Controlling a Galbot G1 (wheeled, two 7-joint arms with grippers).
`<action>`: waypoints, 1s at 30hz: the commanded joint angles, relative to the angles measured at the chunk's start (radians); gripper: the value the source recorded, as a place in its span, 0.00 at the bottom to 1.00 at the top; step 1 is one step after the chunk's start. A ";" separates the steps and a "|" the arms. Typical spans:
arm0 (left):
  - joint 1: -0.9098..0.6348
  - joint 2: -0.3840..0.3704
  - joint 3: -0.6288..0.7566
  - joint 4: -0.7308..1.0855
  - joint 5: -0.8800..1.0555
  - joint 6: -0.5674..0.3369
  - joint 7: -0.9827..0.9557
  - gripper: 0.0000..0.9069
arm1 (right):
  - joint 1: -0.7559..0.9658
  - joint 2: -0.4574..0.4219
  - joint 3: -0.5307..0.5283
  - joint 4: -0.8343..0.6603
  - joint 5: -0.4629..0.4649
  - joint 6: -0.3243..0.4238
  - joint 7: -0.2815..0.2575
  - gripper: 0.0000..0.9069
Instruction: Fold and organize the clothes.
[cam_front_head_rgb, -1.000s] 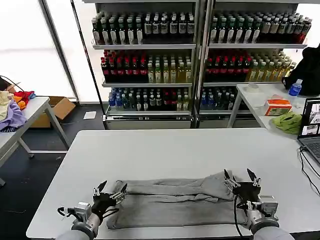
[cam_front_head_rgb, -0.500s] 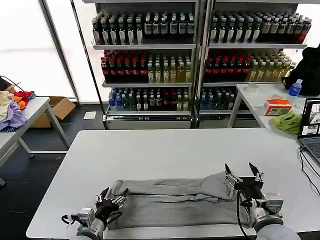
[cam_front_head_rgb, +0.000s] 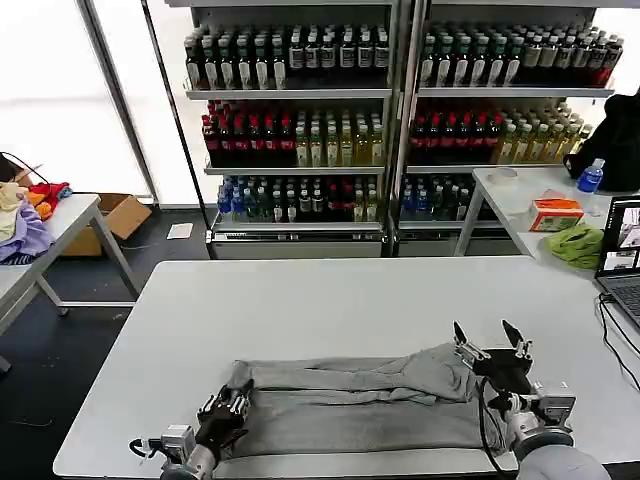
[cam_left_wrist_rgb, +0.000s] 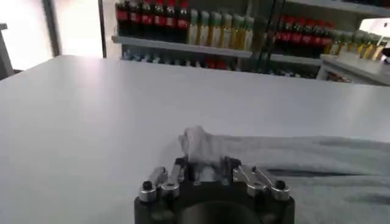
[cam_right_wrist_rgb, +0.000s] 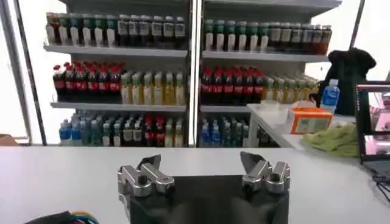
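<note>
In the head view the left gripper (cam_front_head_rgb: 226, 412) sits low at the lower left of the frame with its fingers pinched together, while the right gripper (cam_front_head_rgb: 491, 343) stands raised at the lower right, its fingers spread wide and pointing upward.

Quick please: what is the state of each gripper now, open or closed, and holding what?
Left gripper: closed on the left edge of the grey shirt, near its far corner.
Right gripper: open, holding nothing, above the shirt's right end.

You see one light grey shirt (cam_front_head_rgb: 355, 400) lying folded into a long horizontal band, lower centre of the head view, near the table's front edge, its upper layer rumpled lengthwise.
</note>
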 joint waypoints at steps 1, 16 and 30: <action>0.009 -0.011 0.000 0.018 0.010 -0.013 0.028 0.01 | 0.004 -0.005 0.007 0.002 0.008 -0.001 -0.001 1.00; 0.006 0.135 -0.191 0.010 -0.030 -0.032 0.049 0.00 | 0.051 -0.018 -0.005 -0.035 0.022 -0.002 -0.002 1.00; -0.010 0.421 -0.537 0.008 -0.211 0.004 0.052 0.00 | 0.106 -0.029 -0.039 -0.079 0.049 -0.018 0.008 1.00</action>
